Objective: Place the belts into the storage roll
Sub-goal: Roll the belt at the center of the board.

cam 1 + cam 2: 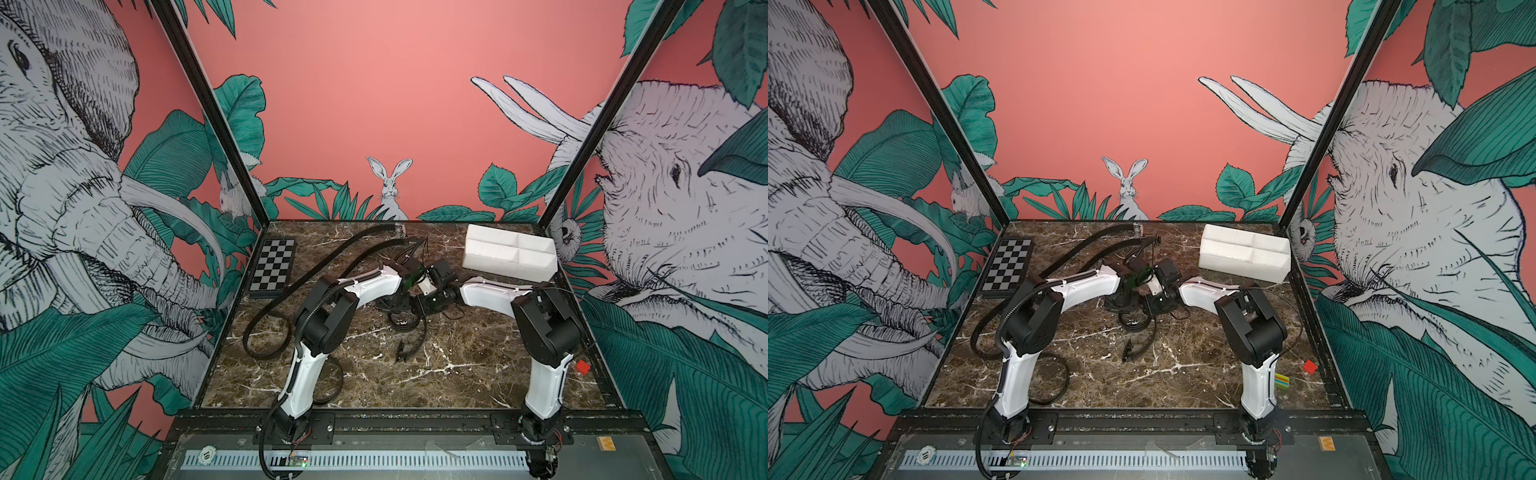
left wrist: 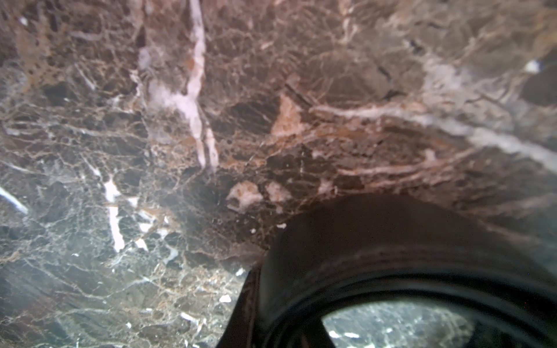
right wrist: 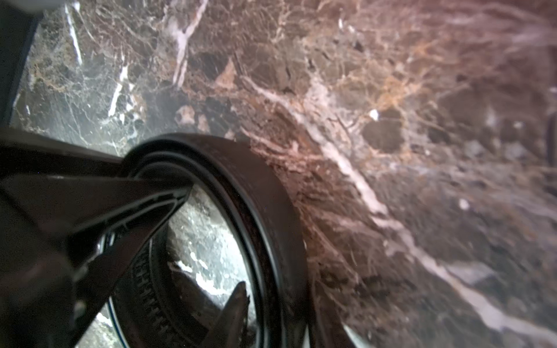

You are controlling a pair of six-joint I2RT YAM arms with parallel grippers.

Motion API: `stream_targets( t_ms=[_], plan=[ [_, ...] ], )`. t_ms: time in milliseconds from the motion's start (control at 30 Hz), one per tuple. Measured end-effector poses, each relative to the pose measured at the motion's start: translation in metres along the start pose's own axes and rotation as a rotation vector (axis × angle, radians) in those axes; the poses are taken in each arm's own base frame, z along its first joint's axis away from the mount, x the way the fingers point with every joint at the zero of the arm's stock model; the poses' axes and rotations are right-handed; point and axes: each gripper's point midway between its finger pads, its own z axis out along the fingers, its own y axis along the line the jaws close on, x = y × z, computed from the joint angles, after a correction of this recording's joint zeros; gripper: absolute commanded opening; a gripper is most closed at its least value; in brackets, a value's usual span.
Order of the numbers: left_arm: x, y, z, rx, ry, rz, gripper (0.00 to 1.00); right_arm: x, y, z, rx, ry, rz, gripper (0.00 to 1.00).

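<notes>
1. Both arms reach to the middle of the marble table (image 1: 457, 374) and meet there, wrists bent down over a coiled belt (image 1: 402, 323).
2. The left gripper (image 1: 395, 305) and the right gripper (image 1: 426, 305) hang close together just above the coil. In both top views their fingertips are lost against the black strap.
3. In the right wrist view the coiled belt (image 3: 271, 211) stands on edge as a ring. A dark finger (image 3: 105, 205) reaches into it, its tip at the inner wall. The pictures do not show whether the right jaws are apart or clamped.
4. The left wrist view shows the coil's outer wall (image 2: 391, 256) very near and blurred. The state of the left jaws cannot be told either.
5. A curved belt (image 1: 409, 352) with a buckle end lies just in front of the coil.
6. A looped belt (image 1: 341, 382) lies beside the left arm's base, partly hidden by it.
7. The storage tray (image 1: 498, 264), white and divided into compartments, sits at the far right corner, well apart from all three belts.
8. A checkered board (image 1: 272, 268) lies at the far left, and a red block (image 1: 582, 366) near the right edge.
</notes>
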Motion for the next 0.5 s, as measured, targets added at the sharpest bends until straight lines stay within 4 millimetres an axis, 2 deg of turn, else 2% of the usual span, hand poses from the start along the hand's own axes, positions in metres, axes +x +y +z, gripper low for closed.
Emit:
stream_targets(
  t_ms=[167,333,500],
  plan=[
    [0.0002,-0.0005,0.0002,0.007,0.005,-0.012,0.00,-0.0011,0.0000,-0.0010,0.028,-0.021,0.035,0.16],
    [0.0005,-0.0014,0.0005,0.021,0.010,-0.024,0.00,-0.0015,-0.0004,-0.0014,0.046,-0.020,0.055,0.02],
    [0.0009,-0.0013,0.0006,0.063,0.006,-0.049,0.00,-0.0016,-0.0008,0.0000,0.066,0.014,0.060,0.05]
  ],
)
